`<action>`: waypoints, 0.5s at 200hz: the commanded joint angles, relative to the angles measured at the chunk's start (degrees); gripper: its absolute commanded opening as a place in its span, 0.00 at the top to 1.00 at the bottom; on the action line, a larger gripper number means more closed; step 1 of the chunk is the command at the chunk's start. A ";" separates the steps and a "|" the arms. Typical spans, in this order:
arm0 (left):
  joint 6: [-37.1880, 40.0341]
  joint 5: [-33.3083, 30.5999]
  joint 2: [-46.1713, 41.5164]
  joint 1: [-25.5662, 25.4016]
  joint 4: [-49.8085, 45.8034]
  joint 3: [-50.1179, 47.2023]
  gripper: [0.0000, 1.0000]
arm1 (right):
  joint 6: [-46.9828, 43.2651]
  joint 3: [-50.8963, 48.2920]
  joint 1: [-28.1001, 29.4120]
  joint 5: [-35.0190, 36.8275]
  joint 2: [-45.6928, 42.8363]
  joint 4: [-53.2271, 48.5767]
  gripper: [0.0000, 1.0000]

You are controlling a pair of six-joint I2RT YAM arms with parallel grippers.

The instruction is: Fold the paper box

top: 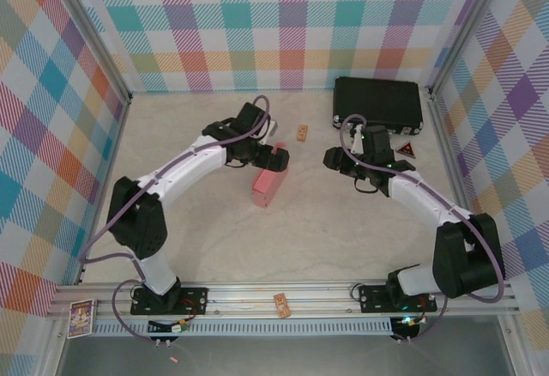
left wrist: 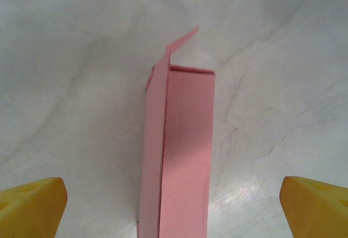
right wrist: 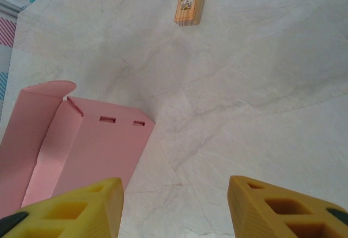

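A pink paper box (top: pixel 268 187) of thin, plain card lies near the middle of the desk (top: pixel 197 247), its long axis running from the near edge toward the far edge. Seen from the left wrist, the paper box (left wrist: pixel 185 151) appears as a long, narrow, rectangular body with sharp creased edges, and a small flap (left wrist: pixel 182 38) at its far end stands half raised. The right wrist camera catches a broad pink panel (right wrist: pixel 103 151) pierced by two small slots (right wrist: pixel 107 119), with a loose side flap (right wrist: pixel 32 124) with a rounded corner angled away from it; what lies inside cannot be made out. The left hand (top: pixel 273 158) hovers over the box's far end, and its yellow fingers (left wrist: pixel 32 208) are spread wide, well clear of both sides of the card, gripping nothing. The right hand (top: pixel 331 160) hangs just to the box's right, toward the right edge of the desk, its foam-padded fingers (right wrist: pixel 81 208) parted about halfway over bare desk. A tan wooden block (top: pixel 302 132) lies beyond the box toward the far edge. A black case (top: pixel 377 106) sits closed in the far right corner, its contents hidden.
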 commanded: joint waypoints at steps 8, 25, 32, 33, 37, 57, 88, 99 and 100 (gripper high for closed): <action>4.41 -2.74 4.70 -0.89 -7.02 5.37 0.00 | -1.09 -1.65 -0.99 -1.97 -2.40 -1.02 0.46; 5.60 -2.00 6.71 -1.03 -7.08 6.57 0.00 | -0.93 -1.99 -1.31 -2.05 -2.80 -1.00 0.46; 6.26 -1.13 7.57 -1.03 -7.16 7.08 0.00 | -0.81 -2.11 -1.42 -1.99 -2.77 -1.01 0.46; 6.30 -1.04 7.63 -1.03 -7.24 7.23 0.00 | -0.80 -2.12 -1.43 -1.99 -2.81 -1.03 0.46; 6.48 -0.97 8.28 -1.06 -7.46 7.76 0.00 | -0.70 -2.20 -1.51 -1.84 -2.85 -0.94 0.46; 7.71 -0.17 10.36 -1.61 -8.78 9.56 0.06 | -0.47 -2.46 -1.79 -1.81 -2.68 -1.02 0.46; 9.78 1.00 12.96 -2.34 -11.12 11.49 0.22 | -0.16 -2.81 -2.12 -1.77 -2.41 -0.91 0.46; 10.11 0.60 13.80 -2.60 -11.91 12.11 0.24 | -0.01 -2.90 -2.14 -1.90 -2.32 -0.81 0.46; 10.15 0.52 13.86 -2.65 -11.99 12.17 0.24 | 0.00 -2.91 -2.19 -1.90 -2.32 -0.75 0.46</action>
